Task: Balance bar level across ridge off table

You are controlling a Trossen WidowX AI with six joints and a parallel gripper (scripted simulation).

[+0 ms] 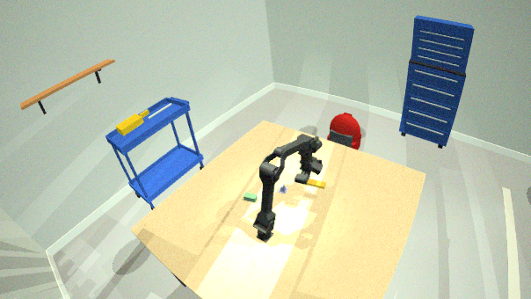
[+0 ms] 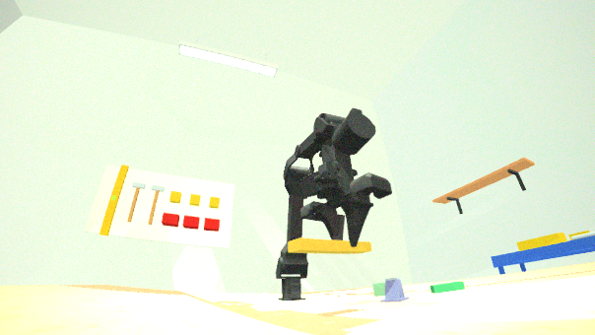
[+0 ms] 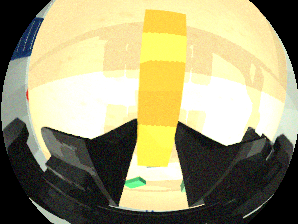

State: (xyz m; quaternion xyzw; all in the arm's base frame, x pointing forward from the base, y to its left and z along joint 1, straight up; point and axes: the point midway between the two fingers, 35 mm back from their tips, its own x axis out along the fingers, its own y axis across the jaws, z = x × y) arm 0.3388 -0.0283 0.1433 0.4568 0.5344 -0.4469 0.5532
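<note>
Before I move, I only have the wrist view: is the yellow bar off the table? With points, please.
Observer: Yes. The exterior view shows the yellow bar [image 1: 317, 184] [image 2: 320, 246] [image 3: 161, 80] held up in the air, roughly level.
Operator: And the ridge? I can't make it out from here.
Observer: The small blue-violet ridge [image 1: 283, 189] [image 2: 394, 290] stands on the table [image 1: 369, 198] [image 2: 123, 310] [image 3: 80, 45], lower than the bar.
Operator: Anything near it?
Observer: In the exterior view, a green block [image 2: 447, 287] lies to the right of the ridge.

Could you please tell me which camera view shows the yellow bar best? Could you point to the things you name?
The wrist view: the yellow bar [image 1: 317, 184] [image 2: 320, 245] [image 3: 161, 77] appears there largest, its banded upper face running between both fingers. The exterior view shows its long side, raised off the table; the top view shows only a small part beside the gripper [image 1: 309, 173] [image 2: 345, 241] [image 3: 157, 145].
</note>
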